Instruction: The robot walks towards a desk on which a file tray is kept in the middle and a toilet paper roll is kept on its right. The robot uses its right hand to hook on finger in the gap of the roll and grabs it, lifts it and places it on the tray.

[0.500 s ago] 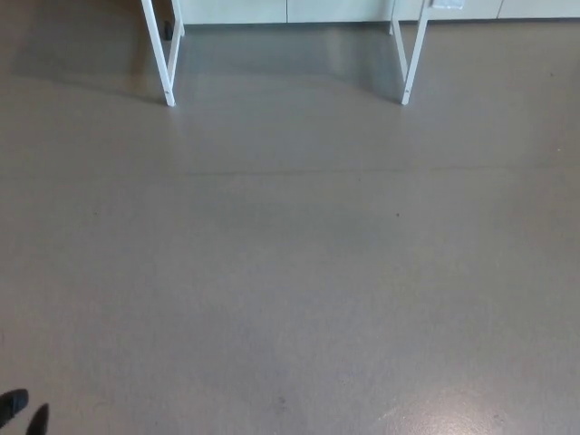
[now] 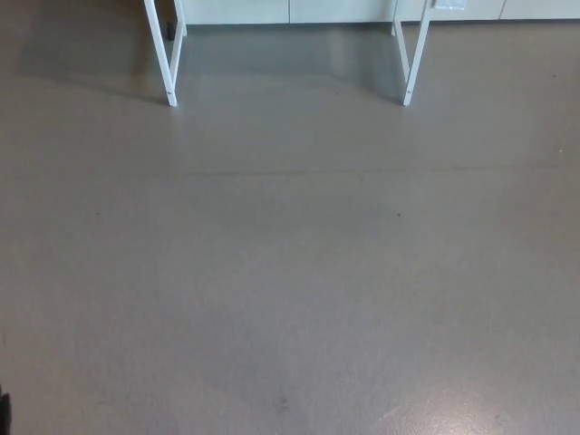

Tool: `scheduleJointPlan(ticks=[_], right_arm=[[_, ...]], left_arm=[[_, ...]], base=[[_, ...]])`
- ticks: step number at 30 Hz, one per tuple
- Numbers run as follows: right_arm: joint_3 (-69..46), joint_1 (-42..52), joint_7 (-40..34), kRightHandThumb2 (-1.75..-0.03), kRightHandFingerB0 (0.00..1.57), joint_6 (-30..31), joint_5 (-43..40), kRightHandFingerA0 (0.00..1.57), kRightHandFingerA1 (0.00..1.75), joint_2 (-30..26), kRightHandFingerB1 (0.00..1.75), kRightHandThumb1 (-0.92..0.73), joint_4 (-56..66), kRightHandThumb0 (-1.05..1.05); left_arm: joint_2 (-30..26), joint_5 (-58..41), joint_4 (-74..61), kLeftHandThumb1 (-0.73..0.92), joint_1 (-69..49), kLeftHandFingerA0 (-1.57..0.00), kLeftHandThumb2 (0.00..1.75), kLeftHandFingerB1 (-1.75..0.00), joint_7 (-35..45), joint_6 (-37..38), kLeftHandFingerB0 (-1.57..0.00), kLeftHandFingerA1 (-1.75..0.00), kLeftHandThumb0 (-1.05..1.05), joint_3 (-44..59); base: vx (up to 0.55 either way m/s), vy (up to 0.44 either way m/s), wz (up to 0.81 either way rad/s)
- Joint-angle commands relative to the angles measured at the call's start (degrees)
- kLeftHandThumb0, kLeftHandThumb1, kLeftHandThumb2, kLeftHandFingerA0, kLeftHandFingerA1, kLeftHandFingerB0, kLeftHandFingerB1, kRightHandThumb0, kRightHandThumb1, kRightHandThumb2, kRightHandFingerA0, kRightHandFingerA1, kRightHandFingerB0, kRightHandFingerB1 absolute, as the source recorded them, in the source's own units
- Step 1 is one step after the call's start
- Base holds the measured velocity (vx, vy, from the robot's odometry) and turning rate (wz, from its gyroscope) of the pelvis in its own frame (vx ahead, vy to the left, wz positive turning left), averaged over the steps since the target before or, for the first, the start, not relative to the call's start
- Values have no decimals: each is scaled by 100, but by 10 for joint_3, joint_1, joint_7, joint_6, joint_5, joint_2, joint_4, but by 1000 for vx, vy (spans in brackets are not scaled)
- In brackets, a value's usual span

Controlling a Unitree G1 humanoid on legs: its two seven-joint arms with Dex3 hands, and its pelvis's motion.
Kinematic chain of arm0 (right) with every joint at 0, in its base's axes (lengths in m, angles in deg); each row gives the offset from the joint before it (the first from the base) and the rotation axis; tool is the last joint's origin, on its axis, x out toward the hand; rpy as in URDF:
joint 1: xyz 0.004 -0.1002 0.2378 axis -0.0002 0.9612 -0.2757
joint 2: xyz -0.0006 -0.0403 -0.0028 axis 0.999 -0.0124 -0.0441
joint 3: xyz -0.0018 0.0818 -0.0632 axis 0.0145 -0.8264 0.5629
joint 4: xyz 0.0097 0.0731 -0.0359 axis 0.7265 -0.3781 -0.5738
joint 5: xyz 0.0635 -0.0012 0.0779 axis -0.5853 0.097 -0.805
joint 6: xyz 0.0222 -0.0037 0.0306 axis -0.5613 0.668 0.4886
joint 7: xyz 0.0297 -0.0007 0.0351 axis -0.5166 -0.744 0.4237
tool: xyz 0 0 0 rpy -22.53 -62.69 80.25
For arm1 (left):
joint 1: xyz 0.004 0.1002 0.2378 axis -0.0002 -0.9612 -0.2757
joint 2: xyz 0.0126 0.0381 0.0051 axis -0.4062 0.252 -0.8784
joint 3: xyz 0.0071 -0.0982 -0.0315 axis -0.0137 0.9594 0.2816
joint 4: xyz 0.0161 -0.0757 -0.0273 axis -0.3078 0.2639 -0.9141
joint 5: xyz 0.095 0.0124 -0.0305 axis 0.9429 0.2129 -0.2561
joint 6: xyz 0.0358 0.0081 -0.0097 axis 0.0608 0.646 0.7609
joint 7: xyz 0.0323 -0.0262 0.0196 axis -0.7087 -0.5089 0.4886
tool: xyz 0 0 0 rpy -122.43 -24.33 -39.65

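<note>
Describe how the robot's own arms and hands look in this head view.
Almost nothing of them shows. Only a thin black sliver sits at the bottom left edge of the picture, too small to tell what part it is. No right arm or hand appears. The rest is grey floor and two white desk legs at the top.
</note>
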Motion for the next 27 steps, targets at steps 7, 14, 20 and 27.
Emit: scheduleJointPlan(ticks=[7,14,20,27], right_arm=[[-2,8,15,-56,7,5,-17,10,40,-12,24,-54,8,-58],[10,-2,23,-56,5,-12,-11,16,42,-14,25,-54,-19,-60],[7,6,33,-57,3,4,-24,10,41,-14,24,-55,-5,-56],[12,10,18,-92,0,-5,-15,4,50,-12,50,-37,0,-33]], left_arm=[[-13,-17,5,73,7,-1,107,-28,19,-25,-4,-32,-72,5],[-22,-2,-6,73,1,-1,108,-28,11,-29,-4,-36,-72,-11],[-21,-16,-5,91,-1,-3,69,-24,14,-29,-6,-33,-71,-4],[-24,-18,-17,58,-8,-1,113,-51,19,-33,0,-51,-36,-8]], base=[[0,0,0],[0,0,0],[0,0,0],[0,0,0]])
